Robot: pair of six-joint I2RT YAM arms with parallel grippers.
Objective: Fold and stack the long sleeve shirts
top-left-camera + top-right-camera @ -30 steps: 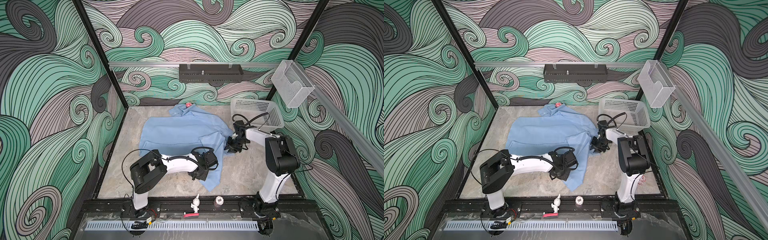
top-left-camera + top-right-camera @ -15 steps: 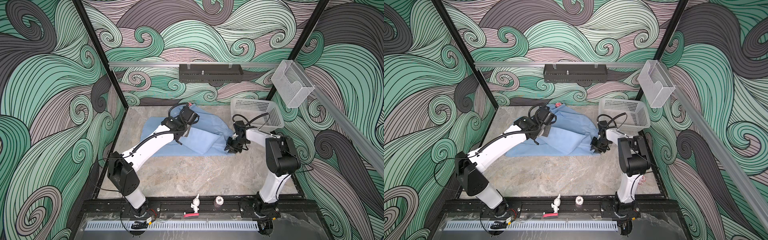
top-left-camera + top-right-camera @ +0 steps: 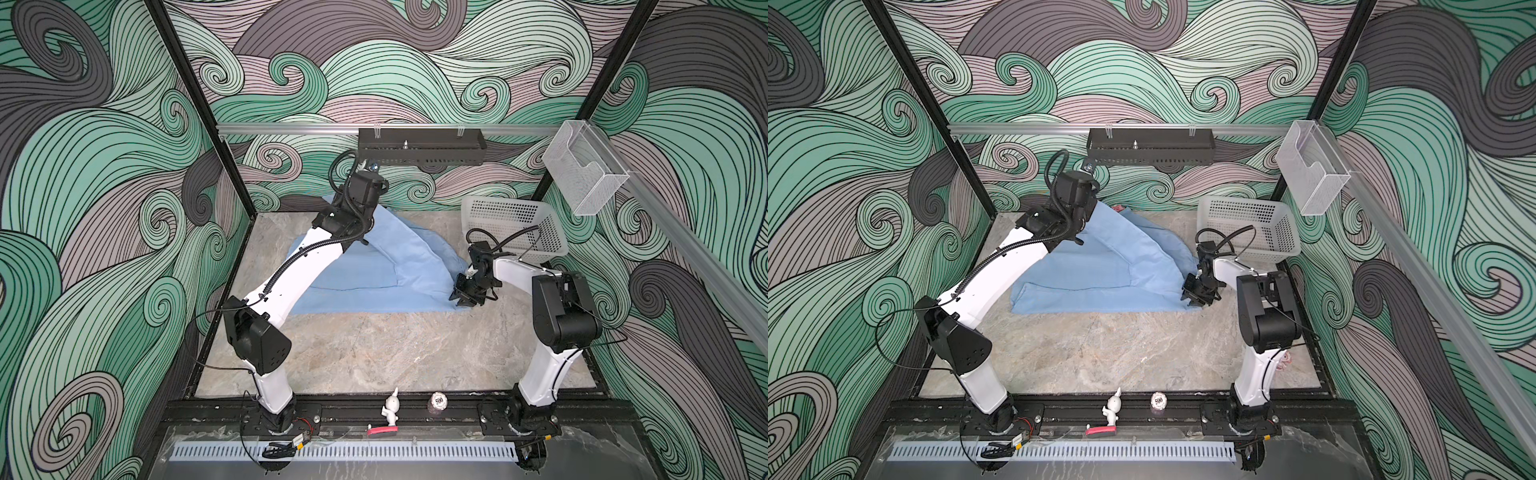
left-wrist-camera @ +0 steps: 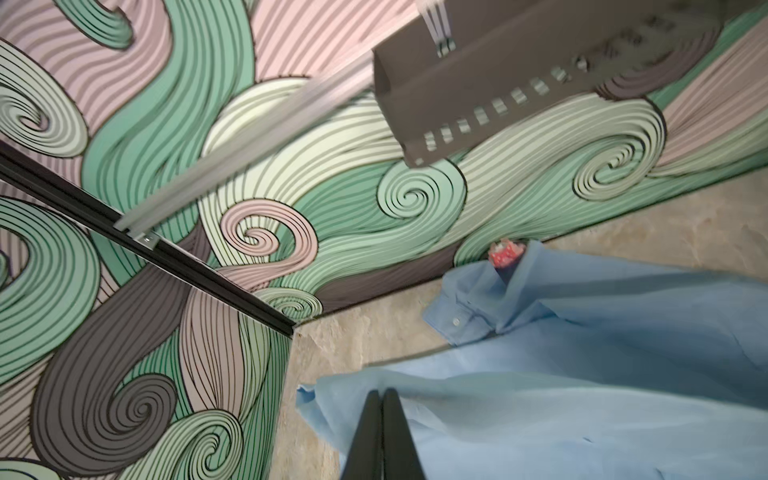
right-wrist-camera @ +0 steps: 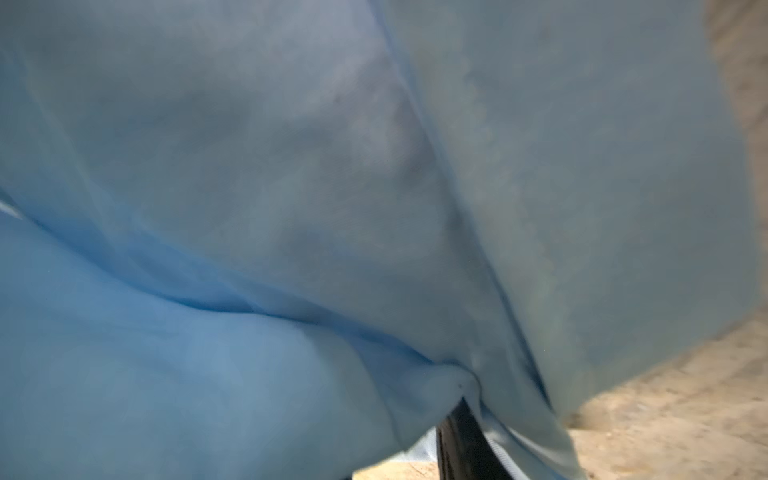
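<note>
Two risks — left gripper [image 4: 382, 392] pinches the thin shirt [image 3: 374, 270] aloft, could slip; right gripper [image 3: 459, 296] near the basket [image 3: 511, 204] — I can't tell its grip.

White basket [image 3: 498, 214], black wall tray [image 3: 419, 146], clear bin [image 3: 584, 176], white figurine [image 3: 391, 409]

robot lab cell, swirl-patterned walls [image 3: 374, 62]

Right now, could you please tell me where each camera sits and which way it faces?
Top views: high at the front, looking down toward the back wall; both arms, shirt and basket show.
Left wrist: raised near the back, facing the wall corner and black shelf; left gripper shut on the shirt.
Right wrist: low, close against the fabric; one dark finger of the right gripper.
Shared: every view shows the shirt.
</note>
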